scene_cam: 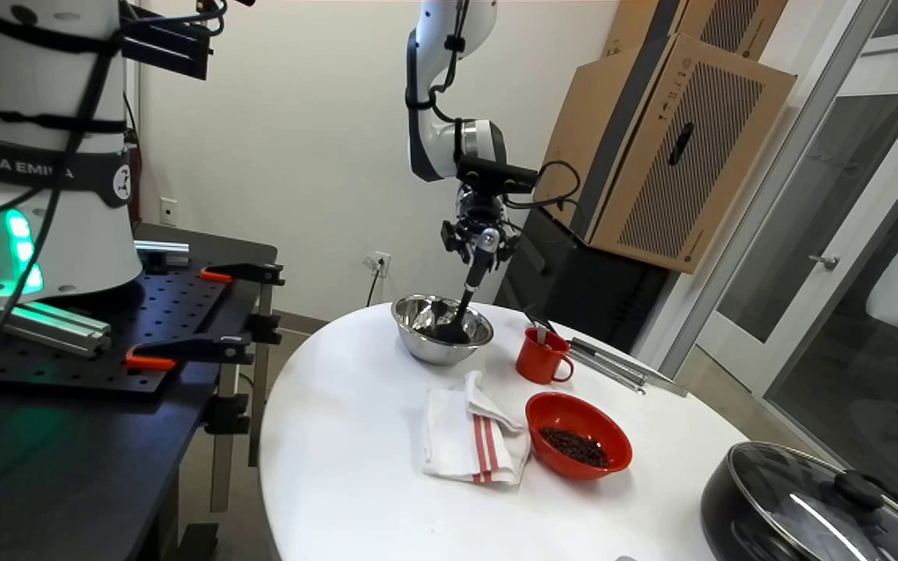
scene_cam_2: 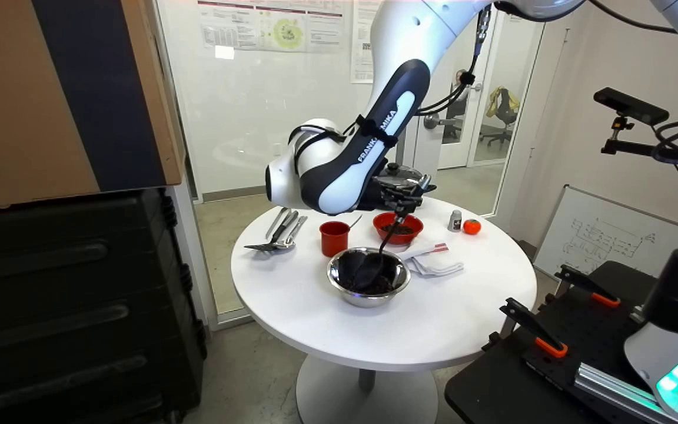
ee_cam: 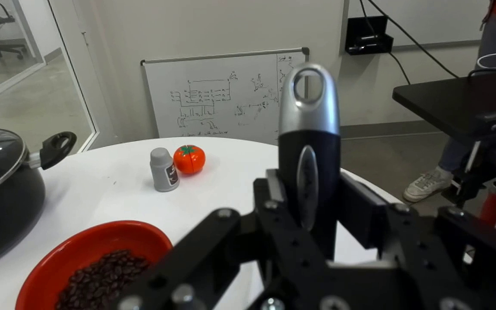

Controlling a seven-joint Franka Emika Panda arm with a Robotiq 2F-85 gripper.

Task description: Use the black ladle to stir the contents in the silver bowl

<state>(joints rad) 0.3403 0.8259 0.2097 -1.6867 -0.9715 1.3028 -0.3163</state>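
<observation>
The black ladle [ee_cam: 289, 146] has a silver-capped handle that rises between the finger pads of my gripper [ee_cam: 310, 185], which is shut on it. In both exterior views the ladle [scene_cam: 466, 300] slants down, its scoop [scene_cam_2: 368, 270] inside the silver bowl [scene_cam: 437, 353]. Dark contents [scene_cam_2: 381, 287] lie at the bottom of the silver bowl [scene_cam_2: 367, 300] around the scoop. My gripper [scene_cam_2: 404, 203] is above the bowl, well clear of its rim. The bowl is out of the wrist view.
Close to the bowl stand a red mug [scene_cam: 540, 357], a striped cloth [scene_cam: 464, 436] and a red bowl [scene_cam: 601, 425] with beans. Metal utensils [scene_cam_2: 283, 232] lie near the edge. A lidded pan [ee_cam: 7, 206], a grey shaker [ee_cam: 164, 170] and a tomato [ee_cam: 189, 159] are farther off.
</observation>
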